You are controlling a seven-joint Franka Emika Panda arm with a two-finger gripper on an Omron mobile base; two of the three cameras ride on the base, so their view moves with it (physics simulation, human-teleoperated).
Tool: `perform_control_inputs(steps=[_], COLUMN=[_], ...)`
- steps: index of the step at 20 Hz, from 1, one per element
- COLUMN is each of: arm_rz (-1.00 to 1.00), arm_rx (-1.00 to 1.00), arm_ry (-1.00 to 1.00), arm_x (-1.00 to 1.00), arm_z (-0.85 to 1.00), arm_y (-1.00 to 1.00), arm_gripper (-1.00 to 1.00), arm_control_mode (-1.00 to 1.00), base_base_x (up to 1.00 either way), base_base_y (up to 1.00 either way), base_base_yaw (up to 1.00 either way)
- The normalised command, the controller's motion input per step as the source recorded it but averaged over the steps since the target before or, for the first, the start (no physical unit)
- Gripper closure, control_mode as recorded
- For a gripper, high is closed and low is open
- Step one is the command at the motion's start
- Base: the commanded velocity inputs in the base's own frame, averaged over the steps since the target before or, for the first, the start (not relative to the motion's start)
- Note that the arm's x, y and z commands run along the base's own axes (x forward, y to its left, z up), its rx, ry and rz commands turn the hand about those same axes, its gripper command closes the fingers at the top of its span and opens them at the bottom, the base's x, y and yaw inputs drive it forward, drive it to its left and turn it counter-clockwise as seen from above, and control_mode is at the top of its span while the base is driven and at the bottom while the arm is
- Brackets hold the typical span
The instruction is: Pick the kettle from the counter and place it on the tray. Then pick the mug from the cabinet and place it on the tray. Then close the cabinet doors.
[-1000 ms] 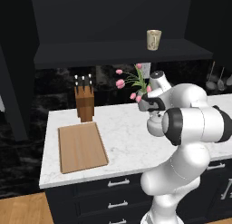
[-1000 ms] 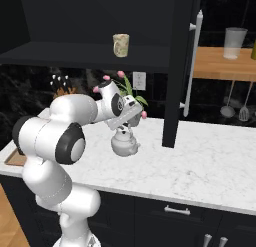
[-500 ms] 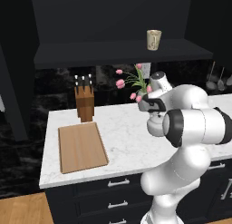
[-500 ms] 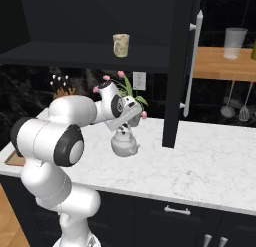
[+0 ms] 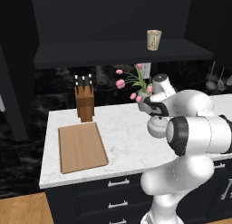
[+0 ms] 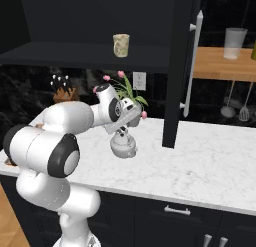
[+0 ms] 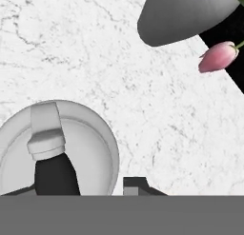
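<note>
My hand (image 6: 121,132) hangs right above the kettle (image 6: 123,146), which stands on the counter (image 6: 200,166) near its middle. Just behind the kettle, toward the wall, stands the vase of flowers (image 6: 131,114). Far to the left on the counter lies the tray (image 5: 81,146), and the knife block (image 5: 84,104) stands just behind it. Above, the mug (image 5: 153,40) sits on the shelf in the cabinet (image 5: 113,52). A cabinet door (image 6: 178,71) stands open to the right of the kettle.
</note>
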Motion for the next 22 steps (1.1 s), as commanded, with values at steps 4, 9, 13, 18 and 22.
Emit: perform_control_inputs(steps=[4,9,13,18,22], arm_rz=[0.15,0.19,0.21,0.18,0.19], arm_rx=[0.06,0.1,0.07,0.02,0.0], arm_ry=[-0.03,-0.11,-0.23,-0.11,-0.01], arm_x=[-0.26,-0.53,-0.57,-0.54,-0.48], arm_z=[-0.01,0.15,0.27,0.52,0.57], arm_y=[-0.04,0.0,0.08,0.26,0.53], arm_gripper=[1.0,1.0,1.0,1.0,1.0], arm_control_mode=[-1.0,-1.0,-1.0,-1.0,-1.0], base_base_x=[0.0,0.0,0.0,0.0,0.0], base_base_y=[0.0,0.0,0.0,0.0,0.0], base_base_yaw=[0.0,0.0,0.0,0.0,0.0])
